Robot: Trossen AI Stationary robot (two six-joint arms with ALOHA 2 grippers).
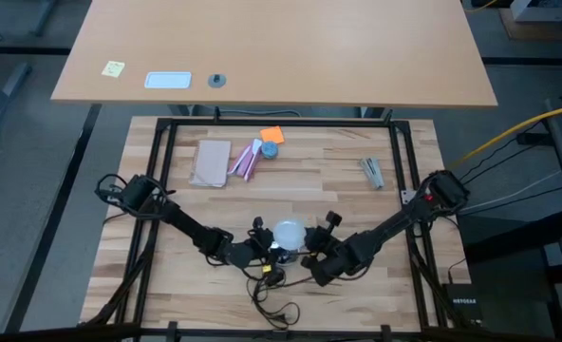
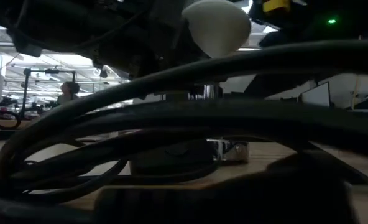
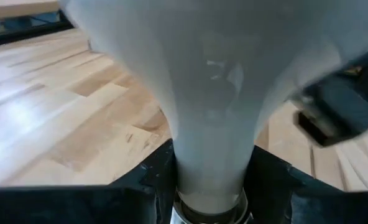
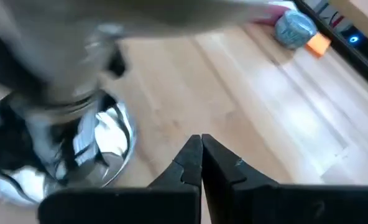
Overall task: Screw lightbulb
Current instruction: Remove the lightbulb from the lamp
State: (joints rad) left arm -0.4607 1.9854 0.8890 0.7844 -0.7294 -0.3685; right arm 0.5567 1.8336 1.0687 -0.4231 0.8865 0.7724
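Note:
The frosted white lightbulb (image 1: pixel 289 233) stands globe up near the table's front middle, its narrow neck down in the round silvery socket (image 4: pixel 59 155). The socket's thin dark cord (image 1: pixel 271 296) trails toward the near edge. My left gripper (image 1: pixel 258 249) comes from the left and is shut on the bulb, which fills the left wrist view (image 3: pixel 215 87). My right gripper (image 4: pixel 201 158) is shut and empty, just right of the socket, above the wood; it also shows in the high view (image 1: pixel 315 260). In the low view the globe (image 2: pixel 215 26) shows above dark cables. My left gripper pinches the bulb's narrow neck (image 3: pixel 209 177), just above its metal collar, between its two fingers (image 3: pixel 151 177). The fingers come about level from the table's left side. The bulb stands roughly upright over the socket, globe above the fingers.
At the back of the table lie a tan card (image 1: pixel 211 161), a pink-and-white packet (image 1: pixel 246 160), a blue round thing beside an orange piece (image 1: pixel 271 142) and a grey item (image 1: pixel 372 171). Black frame rails (image 1: pixel 402 161) border the table. Bare wood lies between the back items and the grippers.

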